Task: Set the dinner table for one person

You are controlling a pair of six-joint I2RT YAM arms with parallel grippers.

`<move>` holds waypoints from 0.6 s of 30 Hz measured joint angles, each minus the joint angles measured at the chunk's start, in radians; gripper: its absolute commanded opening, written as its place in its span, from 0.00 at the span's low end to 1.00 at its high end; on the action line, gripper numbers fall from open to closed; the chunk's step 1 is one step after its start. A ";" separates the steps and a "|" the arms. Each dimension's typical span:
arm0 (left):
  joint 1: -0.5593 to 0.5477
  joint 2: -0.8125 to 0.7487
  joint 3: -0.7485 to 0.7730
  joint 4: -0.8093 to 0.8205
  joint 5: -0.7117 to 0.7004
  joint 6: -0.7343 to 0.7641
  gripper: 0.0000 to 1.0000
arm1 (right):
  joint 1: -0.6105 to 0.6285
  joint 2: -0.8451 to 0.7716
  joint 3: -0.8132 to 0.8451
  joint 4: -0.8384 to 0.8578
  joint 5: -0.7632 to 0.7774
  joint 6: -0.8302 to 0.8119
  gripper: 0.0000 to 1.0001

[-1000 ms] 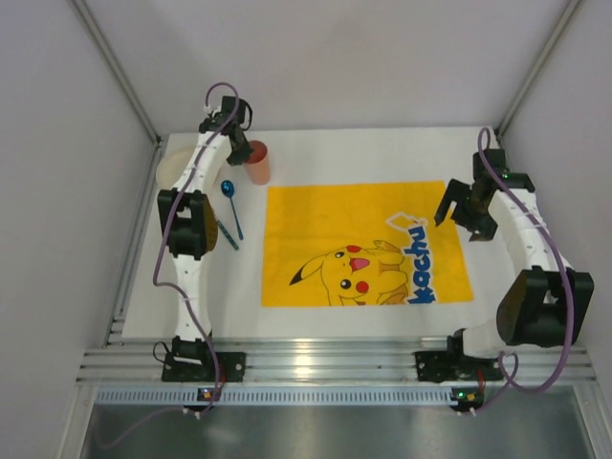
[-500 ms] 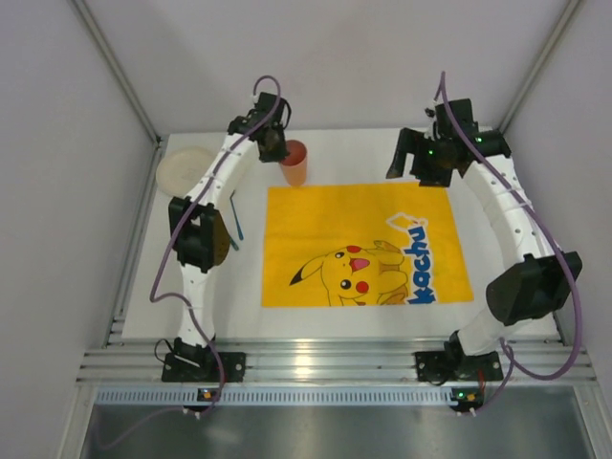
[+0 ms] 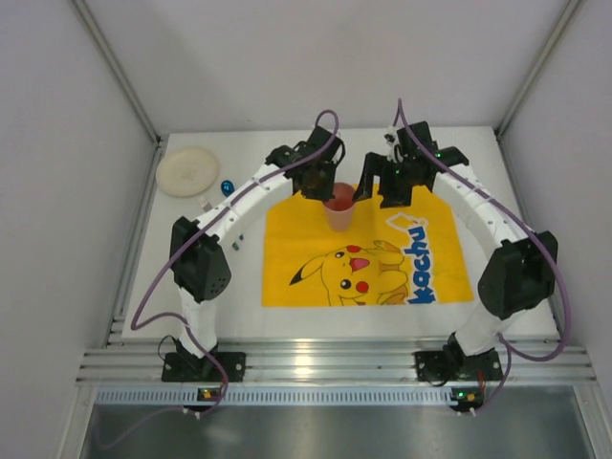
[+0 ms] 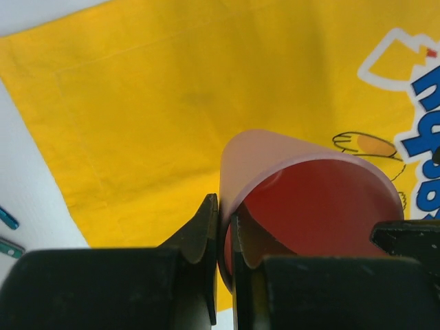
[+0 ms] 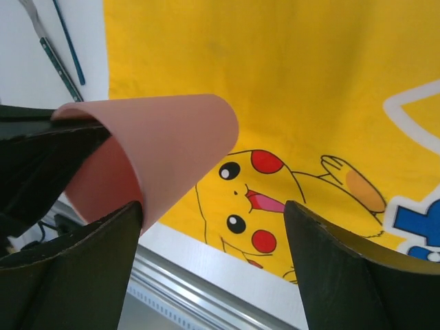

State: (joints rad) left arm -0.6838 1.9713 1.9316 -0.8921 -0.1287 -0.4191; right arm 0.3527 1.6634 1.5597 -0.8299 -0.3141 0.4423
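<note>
Top view: the white rectangular surface (image 3: pixel 244 298) fills mid-frame, carrying a yellow cartoon-printed cloth mat (image 3: pixel 296 239). A pink plastic cup (image 3: pixel 338 212) is over the mat's upper edge.
Left wrist view: left jaws clamp the cup's rim.
Right wrist view: right jaws stand apart beside the cup.

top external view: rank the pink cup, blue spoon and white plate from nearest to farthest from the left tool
1. pink cup: pinched at its rim by the left tool, above the yellow mat.
2. blue spoon: off to the tool's left, beyond the mat's edge.
3. white plate: farthest, in the far left corner.
</note>
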 measured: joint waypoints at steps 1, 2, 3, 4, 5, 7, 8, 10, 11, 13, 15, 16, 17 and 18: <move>0.000 -0.011 -0.009 0.000 0.001 0.000 0.00 | 0.003 0.000 -0.031 0.011 -0.003 0.010 0.78; -0.001 -0.017 -0.018 -0.010 -0.002 0.002 0.00 | 0.005 0.000 -0.055 0.033 -0.017 0.021 0.75; -0.002 -0.019 -0.027 -0.015 0.001 0.001 0.00 | 0.014 -0.001 -0.071 0.056 -0.023 0.026 0.69; -0.004 -0.019 -0.030 -0.016 0.010 0.000 0.00 | 0.022 -0.004 -0.086 0.073 -0.019 0.025 0.64; -0.006 -0.019 -0.031 -0.018 0.018 0.002 0.00 | 0.032 -0.006 -0.102 0.088 -0.018 0.031 0.58; -0.012 -0.019 -0.031 -0.022 0.035 0.005 0.00 | 0.051 -0.006 -0.116 0.110 -0.017 0.036 0.39; -0.017 -0.019 -0.031 -0.022 0.040 0.007 0.00 | 0.064 -0.005 -0.118 0.116 -0.017 0.041 0.28; -0.026 -0.019 -0.031 -0.022 0.050 0.010 0.00 | 0.082 -0.005 -0.117 0.117 0.004 0.042 0.17; -0.030 -0.020 -0.031 -0.026 0.047 0.011 0.00 | 0.090 -0.004 -0.114 0.111 0.026 0.040 0.11; -0.037 -0.020 -0.031 -0.021 0.042 0.008 0.08 | 0.099 0.007 -0.093 0.086 0.075 0.037 0.00; -0.042 -0.020 -0.031 -0.016 0.035 0.005 0.28 | 0.112 0.024 -0.064 0.048 0.123 0.023 0.00; -0.042 -0.021 -0.030 -0.009 0.037 0.002 0.42 | 0.117 0.033 -0.049 0.026 0.149 0.014 0.00; -0.040 -0.025 -0.029 0.003 0.051 0.001 0.49 | 0.118 0.039 -0.042 0.011 0.162 0.009 0.00; -0.039 -0.032 -0.025 0.011 0.058 -0.005 0.52 | 0.116 0.048 -0.029 -0.014 0.176 0.000 0.00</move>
State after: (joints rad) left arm -0.7227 1.9396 1.9068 -0.8814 -0.0704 -0.4244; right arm 0.4690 1.7111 1.5303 -0.8440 -0.1383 0.4419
